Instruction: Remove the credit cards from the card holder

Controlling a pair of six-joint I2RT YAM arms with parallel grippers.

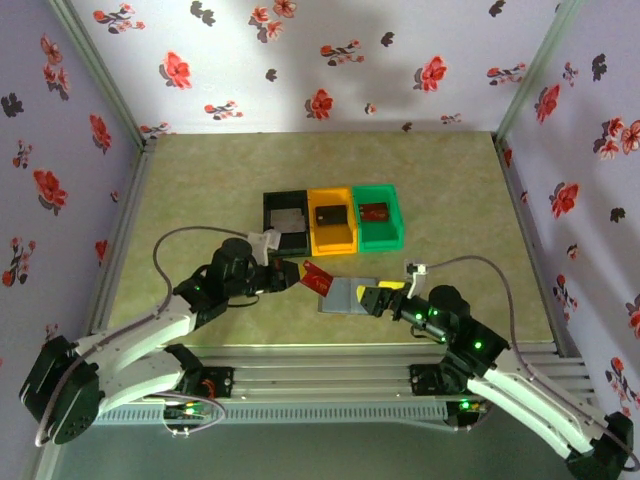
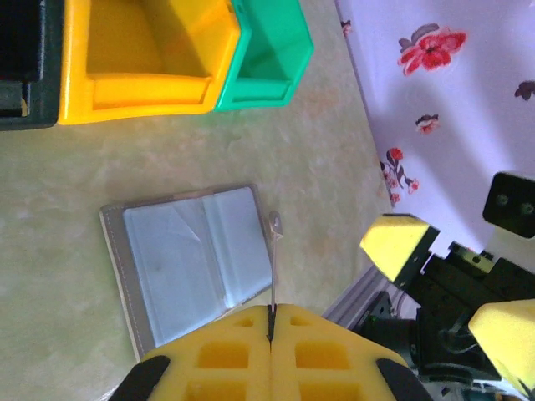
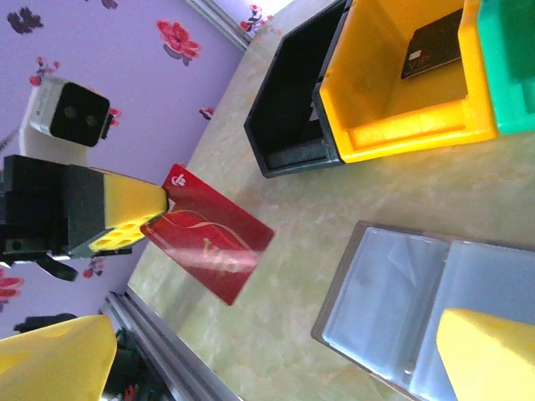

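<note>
Your card holder looks emptied; left pincer grips a red card beside it, right pincer open at its edge.

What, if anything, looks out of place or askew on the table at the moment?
Nothing stands out. The wallet lies open and flat, the red card is pinched in the left gripper, and the black bin, orange bin and green bin stand upright in a row. No spill or damage shows.
</note>
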